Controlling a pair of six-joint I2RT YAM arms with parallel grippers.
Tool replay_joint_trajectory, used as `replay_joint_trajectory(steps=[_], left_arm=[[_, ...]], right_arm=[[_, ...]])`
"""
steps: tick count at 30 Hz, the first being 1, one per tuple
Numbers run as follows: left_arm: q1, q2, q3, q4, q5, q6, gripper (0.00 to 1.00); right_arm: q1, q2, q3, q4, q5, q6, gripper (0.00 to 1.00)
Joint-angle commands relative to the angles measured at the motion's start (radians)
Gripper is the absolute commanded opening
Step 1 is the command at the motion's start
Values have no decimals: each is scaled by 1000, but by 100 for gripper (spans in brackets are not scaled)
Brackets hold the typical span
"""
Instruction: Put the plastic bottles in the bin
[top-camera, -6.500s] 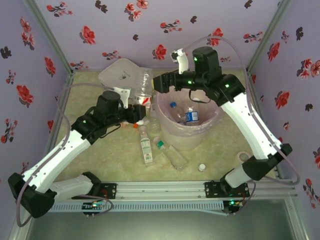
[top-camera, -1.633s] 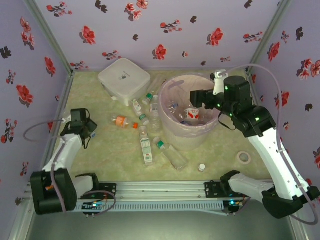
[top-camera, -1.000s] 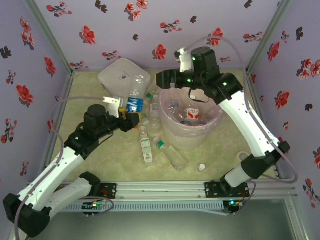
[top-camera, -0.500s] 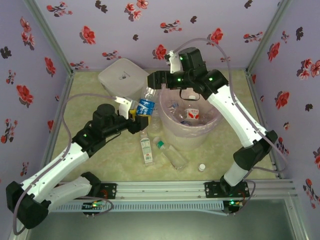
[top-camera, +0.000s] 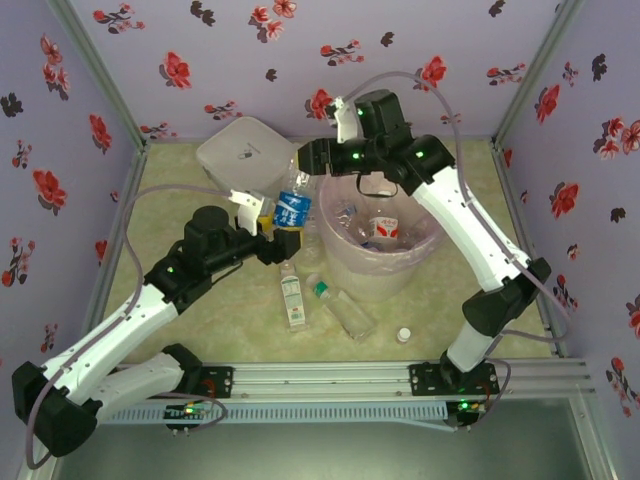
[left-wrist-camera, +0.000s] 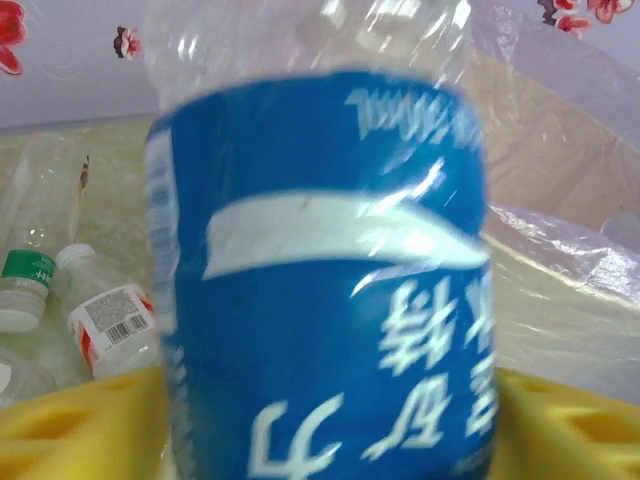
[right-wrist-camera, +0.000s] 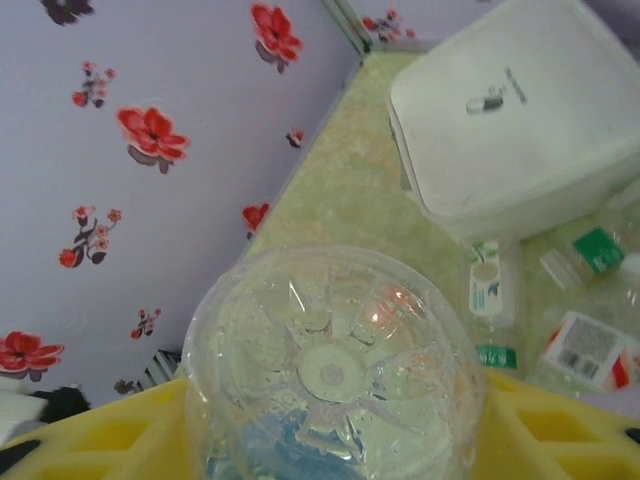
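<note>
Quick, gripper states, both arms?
Left gripper: opening to let go of the blue-labelled bottle, around its label.
Right gripper: shut on the same bottle's base end.

On the blue-labelled bottle (left-wrist-camera: 320, 280) in the middle of the left wrist view, we see white Chinese characters standing upside down, cut off by the lower edge. We cannot read them with certainty. A small upside-down line at the label's upper right seems to begin with "100%", but it is too blurred for us to be sure. At the left edge, a small bottle (left-wrist-camera: 105, 320) carries a white label with a barcode, its digits too small to read. At the upper right of the right wrist view, the white box (right-wrist-camera: 520, 140) bears a small dark mark we cannot make out.
</note>
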Motion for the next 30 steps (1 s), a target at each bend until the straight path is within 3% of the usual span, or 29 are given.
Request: replay_joint_trajectory(steps=[1, 8, 18, 21, 24, 30], left_arm=[[-8, -1, 19, 12, -3, 5, 99], [-5, -37, -21, 21, -127, -35, 100], [35, 98, 11, -105, -259, -138, 100], [61, 155, 28, -159, -304, -186, 100], [67, 224, 66, -276, -388, -212, 100], [69, 272, 56, -310, -397, -231, 100]], right_arm=[[-5, -16, 116, 11, 25, -70, 51], [-71, -148, 185, -4, 78, -151, 42], [-156, -511, -116, 21, 398, -348, 11], [-155, -535, -180, -9, 460, -386, 5], [-156, -546, -286, 29, 432, -419, 1], [-137, -466, -379, 33, 395, -441, 0]])
